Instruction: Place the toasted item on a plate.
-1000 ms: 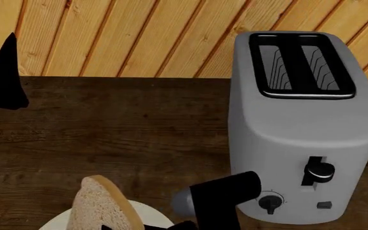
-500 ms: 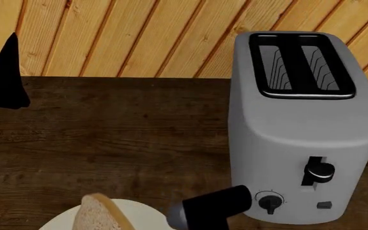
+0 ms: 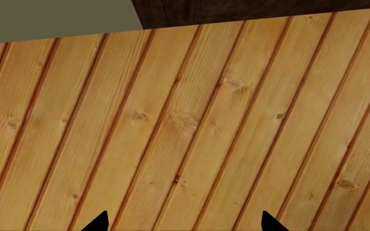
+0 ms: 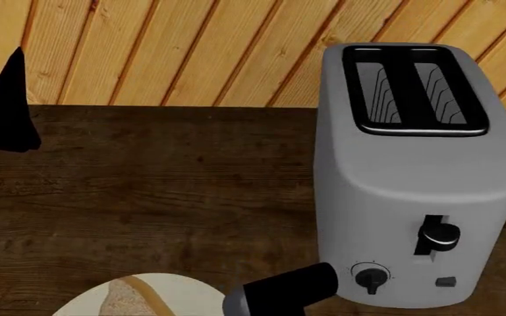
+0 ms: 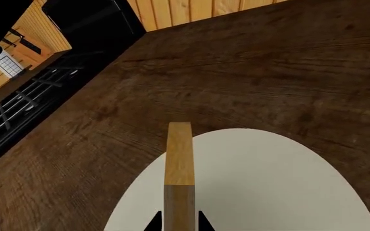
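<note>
The toasted item (image 5: 179,159), a bread slice with a tan crust, stands on edge between the fingers of my right gripper (image 5: 179,224), which is shut on it just above the cream-white plate (image 5: 275,183). In the head view only the top of the toasted item (image 4: 128,299) shows over the plate (image 4: 187,289) at the bottom edge, beside my right arm (image 4: 279,293). I cannot tell whether the slice touches the plate. My left gripper (image 3: 183,224) is open and empty, facing the wooden wall; in the head view the left gripper (image 4: 2,108) hangs at the far left.
A grey two-slot toaster (image 4: 416,178) with empty slots stands on the dark wooden counter (image 4: 165,184) to the right of the plate. A plank wall (image 4: 192,46) runs behind it. The right wrist view shows a black stove (image 5: 37,101) beyond the counter's edge.
My right arm has moved down and toward the near edge with the slice, so the bread has sunk mostly out of the head view over the plate. The left arm has not moved.
</note>
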Controlling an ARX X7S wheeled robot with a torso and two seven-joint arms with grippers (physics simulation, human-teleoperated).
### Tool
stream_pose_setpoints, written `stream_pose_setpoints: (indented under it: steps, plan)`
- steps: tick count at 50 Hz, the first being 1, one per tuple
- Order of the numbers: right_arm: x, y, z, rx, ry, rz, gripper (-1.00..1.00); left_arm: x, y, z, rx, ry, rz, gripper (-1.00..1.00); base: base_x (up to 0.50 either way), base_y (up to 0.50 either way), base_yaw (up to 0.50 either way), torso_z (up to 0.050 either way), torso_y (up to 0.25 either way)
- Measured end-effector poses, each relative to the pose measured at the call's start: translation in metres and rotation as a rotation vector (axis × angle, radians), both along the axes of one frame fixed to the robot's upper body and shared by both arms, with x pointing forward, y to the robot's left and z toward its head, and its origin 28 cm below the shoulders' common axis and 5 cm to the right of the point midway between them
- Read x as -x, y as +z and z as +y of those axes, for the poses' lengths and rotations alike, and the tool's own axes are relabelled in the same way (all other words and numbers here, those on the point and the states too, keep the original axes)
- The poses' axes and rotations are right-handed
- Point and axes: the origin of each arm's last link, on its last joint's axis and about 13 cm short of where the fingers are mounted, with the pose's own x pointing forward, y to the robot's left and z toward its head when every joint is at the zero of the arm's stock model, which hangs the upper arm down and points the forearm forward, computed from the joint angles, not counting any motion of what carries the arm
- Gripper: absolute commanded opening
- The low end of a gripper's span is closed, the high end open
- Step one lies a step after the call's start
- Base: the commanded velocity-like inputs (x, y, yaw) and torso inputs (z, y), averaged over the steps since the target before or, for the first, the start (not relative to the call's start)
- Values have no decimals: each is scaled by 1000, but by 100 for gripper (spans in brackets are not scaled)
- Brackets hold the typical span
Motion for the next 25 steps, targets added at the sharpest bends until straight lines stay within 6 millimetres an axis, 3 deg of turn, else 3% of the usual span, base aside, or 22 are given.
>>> stream_pose_setpoints:
  steps: [9, 10, 25]
  plan:
    - [0, -1, 0, -4, 1, -1, -100, 0, 0, 0, 1, 0, 1, 100, 0, 1, 1, 0, 0]
    - [0, -1, 0, -4, 1, -1, 100, 0, 0, 0, 1, 0, 1, 100, 0, 0, 0, 0, 0]
    - [2, -1, 1, 18, 11, 2, 100, 0, 0, 0, 4, -1, 0, 100, 0, 0, 0, 0, 0]
